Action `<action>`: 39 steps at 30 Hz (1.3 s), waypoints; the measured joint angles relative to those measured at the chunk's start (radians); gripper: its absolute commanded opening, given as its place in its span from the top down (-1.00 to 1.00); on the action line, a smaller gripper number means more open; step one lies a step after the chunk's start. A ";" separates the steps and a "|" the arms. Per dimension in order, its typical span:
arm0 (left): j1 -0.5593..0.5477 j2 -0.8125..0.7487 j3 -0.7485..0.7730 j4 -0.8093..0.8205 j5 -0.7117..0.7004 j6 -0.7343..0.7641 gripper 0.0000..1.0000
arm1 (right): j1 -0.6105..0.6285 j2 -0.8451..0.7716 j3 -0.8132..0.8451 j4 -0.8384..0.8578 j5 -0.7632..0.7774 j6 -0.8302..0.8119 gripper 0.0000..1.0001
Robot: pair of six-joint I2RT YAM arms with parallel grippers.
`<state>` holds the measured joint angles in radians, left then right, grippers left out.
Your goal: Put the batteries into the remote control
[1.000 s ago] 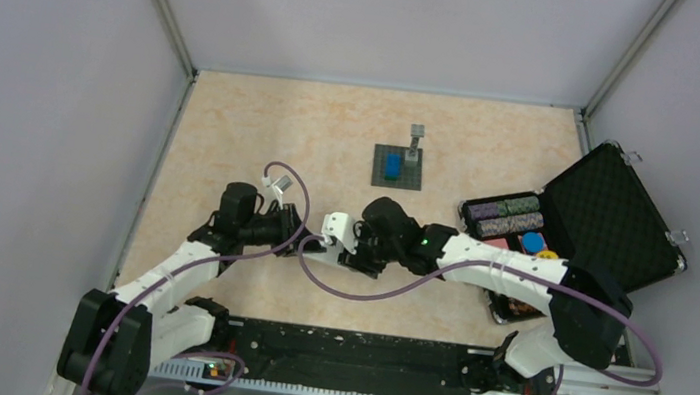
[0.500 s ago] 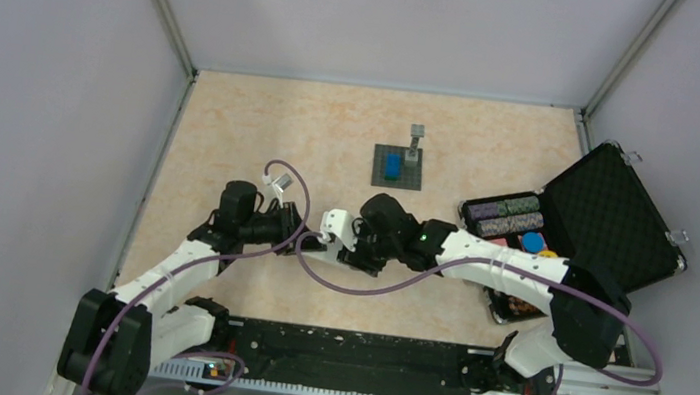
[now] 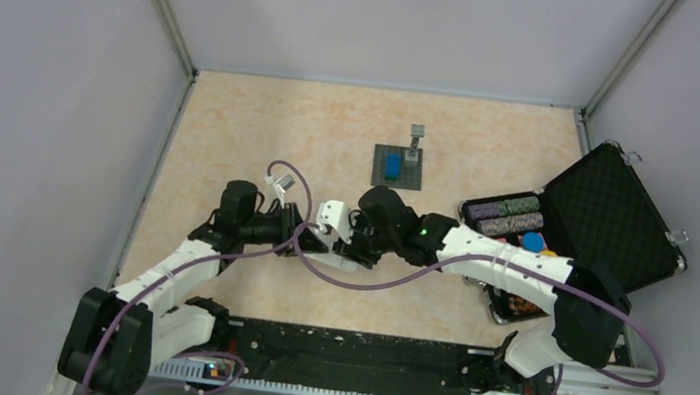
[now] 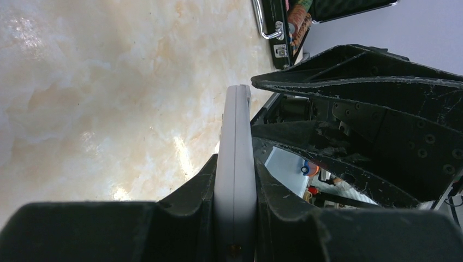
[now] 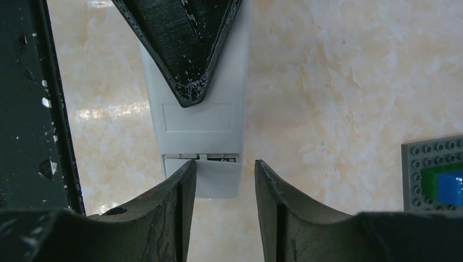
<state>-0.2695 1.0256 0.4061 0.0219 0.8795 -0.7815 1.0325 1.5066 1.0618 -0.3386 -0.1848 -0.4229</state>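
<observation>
A pale, peach-marbled tabletop [image 3: 233, 133] fills the floor of a grey-walled enclosure, with both arms reaching to its middle. From the left, the left gripper [image 4: 236, 161] is clenched on the small white rectangular plastic remote control [image 5: 196, 123]. Its dark fingers [image 4: 191, 191] press both flat faces, so the handset stands edge-on between them, above the table. In the right wrist view the plain white back faces the camera, with one left finger lying over its upper part. At the free end, a white end piece stands slightly off from the body, leaving a narrow dark slot (what lies inside it cannot be made out).

The right gripper [image 5: 224, 166] meets that free end with its jaws apart and grasps nothing. One black finger [image 5: 164, 218] overlaps the corner of the end piece, while the other stands just beside it with a sliver of table showing between.

Further right and beyond lies a grey square studded plate with a blue block [image 3: 398, 166]. At the far right edge an open black case [image 3: 616, 215] holds rows of round poker chips [image 3: 510, 217].
</observation>
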 measured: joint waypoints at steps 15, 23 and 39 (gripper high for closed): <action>0.004 0.007 0.000 0.061 0.007 -0.076 1.00 | 0.000 -0.024 0.000 0.006 0.034 0.025 0.12; 0.024 0.019 -0.001 0.145 0.049 -0.176 1.00 | 0.000 -0.065 0.003 0.010 0.074 0.035 0.11; 0.058 0.060 0.118 0.343 0.179 -0.394 1.00 | -0.001 -0.137 0.192 -0.108 0.198 0.083 0.05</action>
<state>-0.2115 1.0855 0.5243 0.3645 1.0580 -1.1755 1.0313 1.3697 1.2533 -0.4465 0.0132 -0.3397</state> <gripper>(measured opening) 0.263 0.451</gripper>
